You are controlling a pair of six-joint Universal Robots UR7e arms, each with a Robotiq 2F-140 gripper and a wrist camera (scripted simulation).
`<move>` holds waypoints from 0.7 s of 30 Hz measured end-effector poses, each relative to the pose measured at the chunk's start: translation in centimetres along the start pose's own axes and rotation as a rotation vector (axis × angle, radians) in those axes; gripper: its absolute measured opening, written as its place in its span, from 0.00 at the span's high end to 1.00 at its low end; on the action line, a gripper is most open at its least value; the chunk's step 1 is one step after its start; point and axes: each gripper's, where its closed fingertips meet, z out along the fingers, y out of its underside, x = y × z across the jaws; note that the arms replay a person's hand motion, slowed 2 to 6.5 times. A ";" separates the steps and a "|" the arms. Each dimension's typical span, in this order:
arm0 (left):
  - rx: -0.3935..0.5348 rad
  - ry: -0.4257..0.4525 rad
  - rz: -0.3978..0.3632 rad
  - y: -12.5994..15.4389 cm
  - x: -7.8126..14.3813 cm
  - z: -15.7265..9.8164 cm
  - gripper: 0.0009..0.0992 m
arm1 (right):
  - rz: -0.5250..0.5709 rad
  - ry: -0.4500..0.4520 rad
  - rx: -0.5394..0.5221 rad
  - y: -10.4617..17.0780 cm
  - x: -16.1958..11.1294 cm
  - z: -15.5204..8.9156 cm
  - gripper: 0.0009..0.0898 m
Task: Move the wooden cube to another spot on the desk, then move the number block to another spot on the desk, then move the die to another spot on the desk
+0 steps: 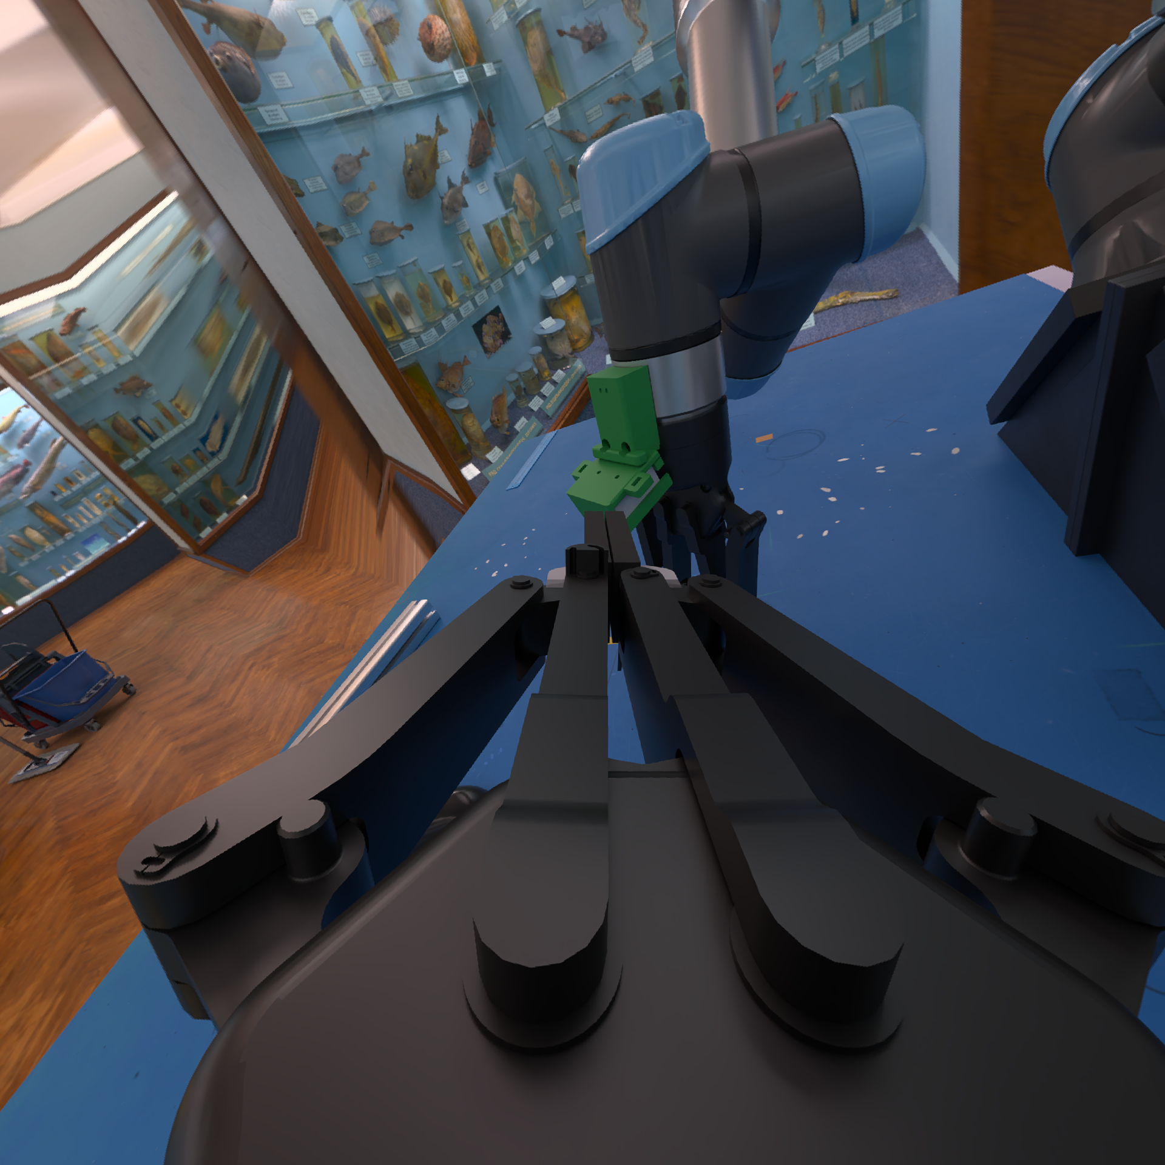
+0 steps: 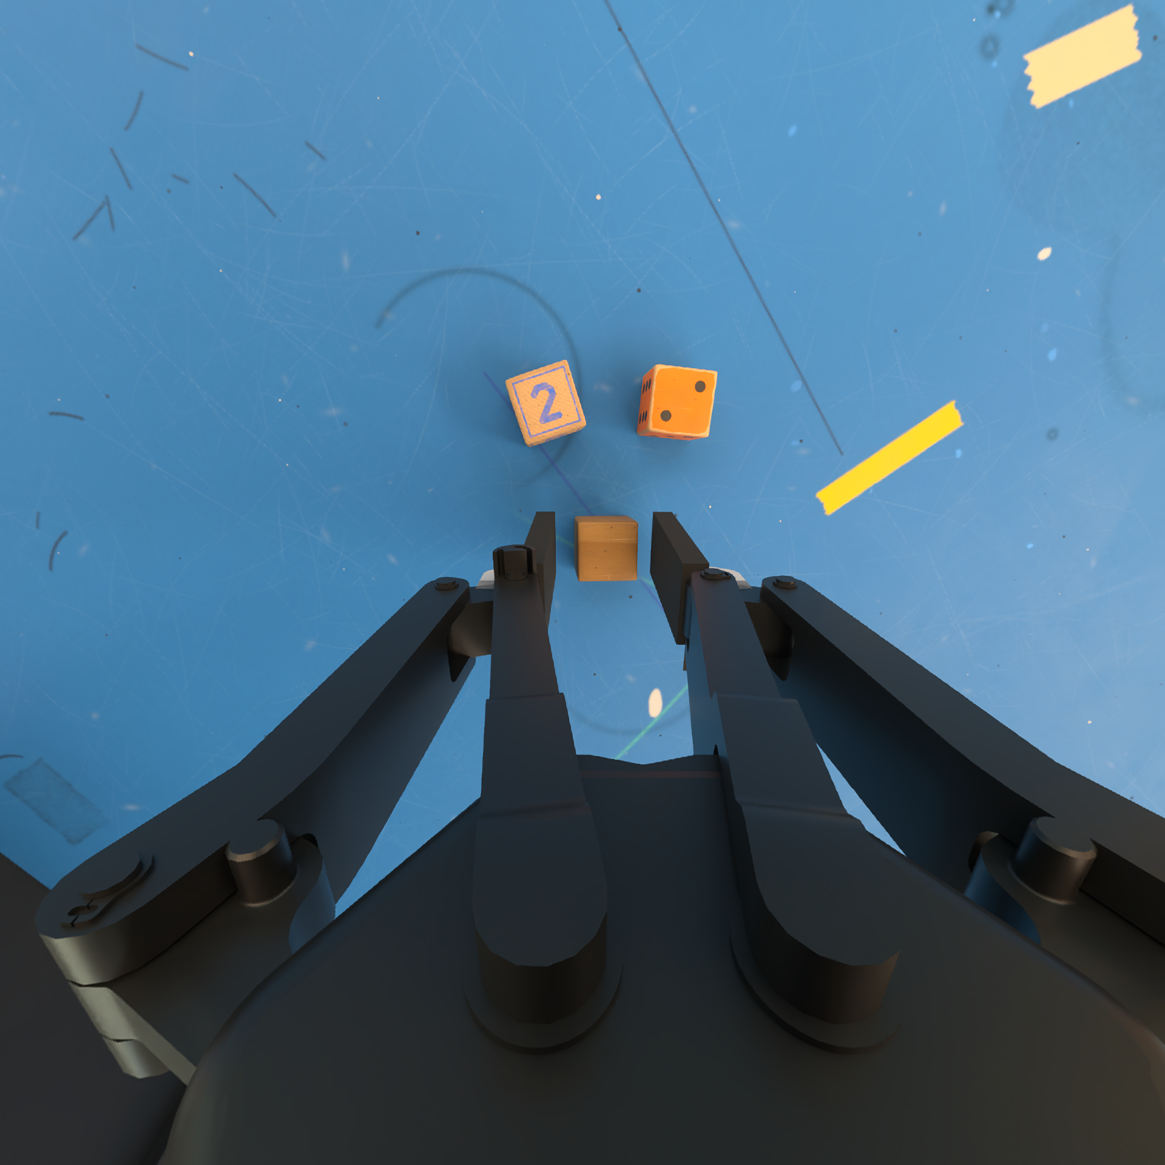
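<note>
In the right wrist view, a small plain wooden cube (image 2: 606,548) sits on the blue desk (image 2: 252,378). My right gripper (image 2: 605,526) is open and straddles it, one finger on each side with a narrow gap to the cube. Beyond it stand a pale number block (image 2: 546,403) with a blue digit on top, and to its right an orange die (image 2: 678,402) with black pips. My left gripper (image 1: 605,523) is shut and empty, held above the desk edge. The left wrist view shows the right arm (image 1: 693,252) reaching down; the blocks are hidden there.
A yellow tape strip (image 2: 889,458) lies right of the die and a pale tape piece (image 2: 1081,57) at the far right. A dark stand (image 1: 1103,410) rises at the right in the left wrist view. A green camera mount (image 1: 621,460) sits on the right wrist.
</note>
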 end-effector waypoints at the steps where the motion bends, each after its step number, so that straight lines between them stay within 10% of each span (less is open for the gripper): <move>1: 0.000 0.000 0.000 0.0 0.0 0.0 1.00 | 0.000 0.001 -0.002 0.0 0.0 0.0 0.55; 21: -0.003 0.002 0.003 0.0 0.1 0.0 1.00 | -0.003 0.020 -0.046 0.3 0.1 0.7 0.71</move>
